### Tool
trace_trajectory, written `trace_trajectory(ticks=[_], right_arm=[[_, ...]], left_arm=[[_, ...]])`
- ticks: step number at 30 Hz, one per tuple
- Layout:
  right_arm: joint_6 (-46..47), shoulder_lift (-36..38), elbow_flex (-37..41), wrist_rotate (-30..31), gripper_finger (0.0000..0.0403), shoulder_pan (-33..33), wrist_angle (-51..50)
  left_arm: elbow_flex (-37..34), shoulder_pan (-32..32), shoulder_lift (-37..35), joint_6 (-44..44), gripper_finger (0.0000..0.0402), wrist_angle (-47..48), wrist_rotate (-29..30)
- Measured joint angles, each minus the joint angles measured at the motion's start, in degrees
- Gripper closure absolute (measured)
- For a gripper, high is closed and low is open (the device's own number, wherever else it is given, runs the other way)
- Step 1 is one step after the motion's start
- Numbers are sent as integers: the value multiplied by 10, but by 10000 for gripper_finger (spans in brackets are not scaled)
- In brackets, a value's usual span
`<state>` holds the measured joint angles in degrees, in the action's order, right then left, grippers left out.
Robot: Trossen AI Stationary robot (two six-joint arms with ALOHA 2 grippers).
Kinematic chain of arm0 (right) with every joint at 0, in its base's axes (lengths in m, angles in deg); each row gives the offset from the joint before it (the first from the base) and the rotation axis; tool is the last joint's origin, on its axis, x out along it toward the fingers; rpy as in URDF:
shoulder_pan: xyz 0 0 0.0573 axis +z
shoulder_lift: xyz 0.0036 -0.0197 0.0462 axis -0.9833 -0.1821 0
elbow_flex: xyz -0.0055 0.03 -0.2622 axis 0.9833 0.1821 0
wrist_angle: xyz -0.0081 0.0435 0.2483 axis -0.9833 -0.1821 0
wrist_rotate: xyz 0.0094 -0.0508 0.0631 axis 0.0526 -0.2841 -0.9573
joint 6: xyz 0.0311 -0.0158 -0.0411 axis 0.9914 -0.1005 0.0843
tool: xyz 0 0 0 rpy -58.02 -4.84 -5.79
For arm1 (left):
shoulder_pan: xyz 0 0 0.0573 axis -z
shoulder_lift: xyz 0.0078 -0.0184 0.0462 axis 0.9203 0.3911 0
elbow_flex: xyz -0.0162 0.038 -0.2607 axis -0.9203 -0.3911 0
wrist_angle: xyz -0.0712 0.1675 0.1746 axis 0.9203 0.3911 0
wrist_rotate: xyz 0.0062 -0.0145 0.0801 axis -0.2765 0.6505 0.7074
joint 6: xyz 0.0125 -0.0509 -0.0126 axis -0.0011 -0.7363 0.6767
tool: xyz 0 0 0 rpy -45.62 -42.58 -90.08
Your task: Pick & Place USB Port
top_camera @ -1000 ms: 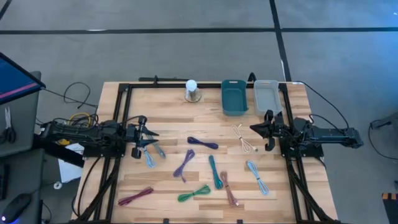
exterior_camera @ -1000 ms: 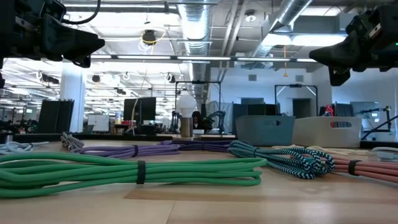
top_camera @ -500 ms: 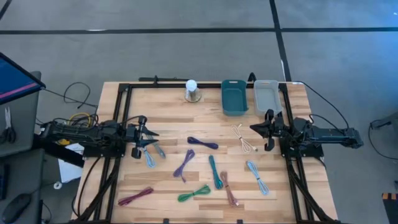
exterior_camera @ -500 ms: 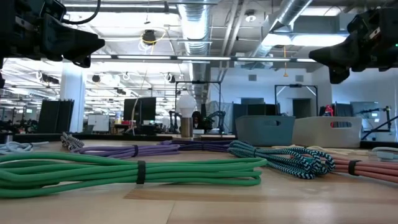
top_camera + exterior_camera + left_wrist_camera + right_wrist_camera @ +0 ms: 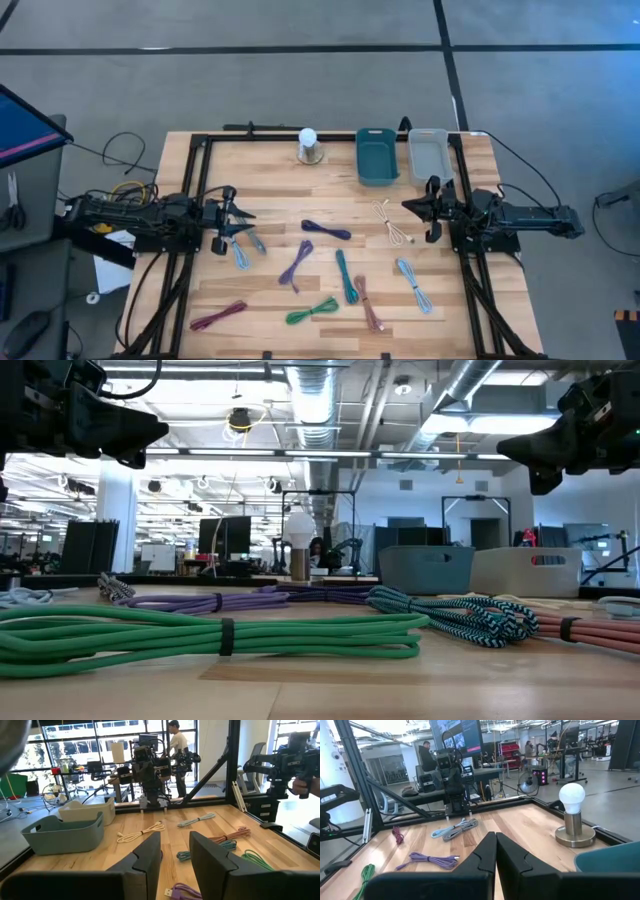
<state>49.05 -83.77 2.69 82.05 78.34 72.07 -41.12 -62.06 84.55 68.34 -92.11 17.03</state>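
Your left gripper (image 5: 243,222) hovers with fingers parted at the table's left edge; your right gripper (image 5: 408,206), fingers closed together and empty, hovers at the right. Coiled cables lie across the wooden table (image 5: 270,180) between them, the green cable (image 5: 210,633) nearest. Beyond, a lamp (image 5: 309,146), teal bin (image 5: 377,157) and grey bin (image 5: 428,153) line the far edge, both bins empty.

Open left tool (image 5: 175,854) above light blue and grey cables, teal bin (image 5: 62,834) at the far edge.

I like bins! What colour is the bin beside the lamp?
The bin is teal, clearest in the high view.
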Motion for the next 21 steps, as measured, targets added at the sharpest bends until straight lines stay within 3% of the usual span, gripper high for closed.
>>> trace_trajectory(ticks=[21], right_arm=[[30,0,0,0,400,0,-1]], left_arm=[[0,0,0,0,298,-3,0]])
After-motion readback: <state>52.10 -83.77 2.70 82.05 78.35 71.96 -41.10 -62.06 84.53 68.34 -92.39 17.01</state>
